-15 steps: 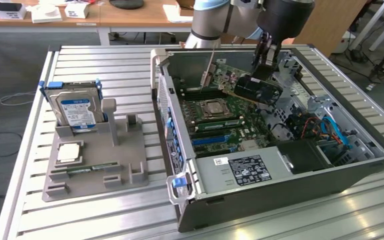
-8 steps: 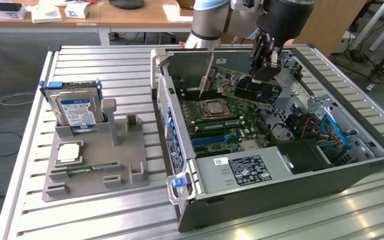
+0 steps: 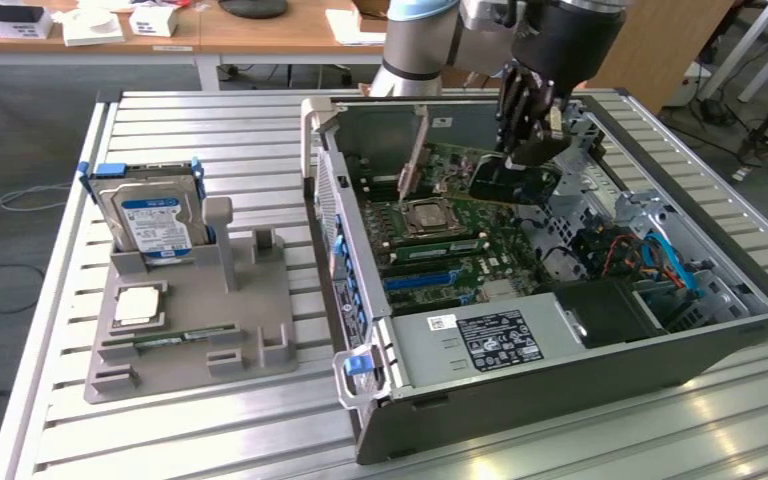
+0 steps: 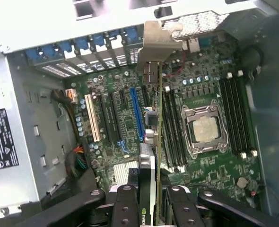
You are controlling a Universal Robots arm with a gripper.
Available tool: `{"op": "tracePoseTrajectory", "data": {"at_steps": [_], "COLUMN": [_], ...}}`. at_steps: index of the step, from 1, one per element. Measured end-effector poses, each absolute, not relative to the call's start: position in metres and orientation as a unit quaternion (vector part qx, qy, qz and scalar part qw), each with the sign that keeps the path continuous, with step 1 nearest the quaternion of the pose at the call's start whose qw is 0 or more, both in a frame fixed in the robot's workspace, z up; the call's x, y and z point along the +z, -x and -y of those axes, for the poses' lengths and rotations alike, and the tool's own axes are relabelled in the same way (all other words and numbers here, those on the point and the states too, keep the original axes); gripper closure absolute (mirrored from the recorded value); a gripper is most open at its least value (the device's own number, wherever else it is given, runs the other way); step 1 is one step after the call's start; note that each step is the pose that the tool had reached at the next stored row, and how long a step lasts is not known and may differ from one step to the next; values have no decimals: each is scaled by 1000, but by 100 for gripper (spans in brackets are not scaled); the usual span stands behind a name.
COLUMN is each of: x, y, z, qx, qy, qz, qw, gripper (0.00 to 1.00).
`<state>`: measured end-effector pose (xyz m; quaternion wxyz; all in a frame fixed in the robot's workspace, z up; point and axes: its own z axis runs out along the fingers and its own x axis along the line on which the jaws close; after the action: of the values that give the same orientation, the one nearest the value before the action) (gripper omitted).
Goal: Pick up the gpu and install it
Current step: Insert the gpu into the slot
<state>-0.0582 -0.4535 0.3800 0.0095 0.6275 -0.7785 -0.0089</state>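
While gripper (image 4: 151, 196) grips gpu (image 4: 149, 163) — slatted metal table (image 3: 197, 120), wooden desk (image 3: 264, 35) behind

You have a metal table (image 3: 197, 430) made of long silver slats, with a pale frame along its edges. Two things stand directly on it. Toward the exterior view's left is a grey plastic fixture (image 3: 261, 300) — flat on the slats, with upright posts and slots. Just beside it, toward the exterior view's right, the open computer case (image 3: 558, 400) lies on its side — its open face turned up.
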Motion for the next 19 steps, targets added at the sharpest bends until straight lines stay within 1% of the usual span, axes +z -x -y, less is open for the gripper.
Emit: {"op": "tracePoseTrajectory", "data": {"at_steps": [10,19], "x": [376,375], "y": [58,58], "z": [453,453], "qx": [-8,-6], "qy": [-694,-704], "qz": [719,710], "qw": [10,8], "gripper": [73,73]}}
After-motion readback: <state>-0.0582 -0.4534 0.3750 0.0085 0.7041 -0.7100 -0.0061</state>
